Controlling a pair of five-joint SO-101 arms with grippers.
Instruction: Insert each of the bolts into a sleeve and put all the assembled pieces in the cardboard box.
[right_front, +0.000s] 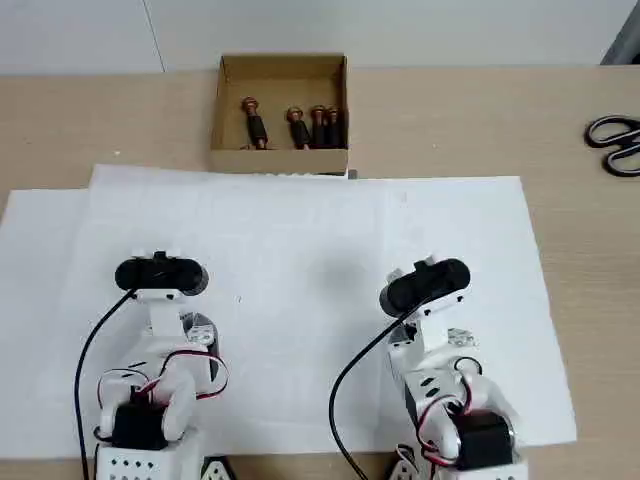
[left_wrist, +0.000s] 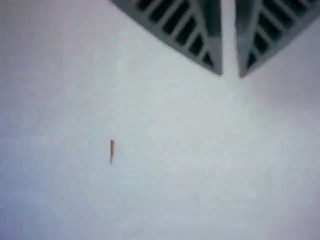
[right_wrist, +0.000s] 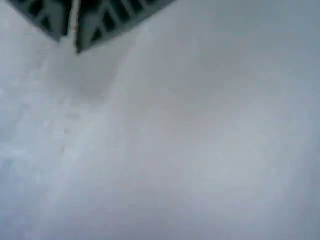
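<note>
The cardboard box (right_front: 228, 110) stands at the far middle of the table. Several dark sleeves with copper-headed bolts in them (right_front: 298, 128) lie side by side inside it; one (right_front: 254, 122) rests a little apart to the left. Both arms are folded back at the near edge over white paper. My left gripper (left_wrist: 230, 74) hangs just above the paper, shut with nothing in it. My right gripper (right_wrist: 70, 44) is also shut and empty above bare paper. In the high view the left arm (right_front: 160, 290) and the right arm (right_front: 425, 295) sit side by side, far from the box.
A large white paper sheet (right_front: 300, 230) covers the table between the arms and the box. A tiny orange speck (left_wrist: 111, 150) lies on the paper near my left gripper. Black-handled scissors (right_front: 615, 145) lie at the far right edge.
</note>
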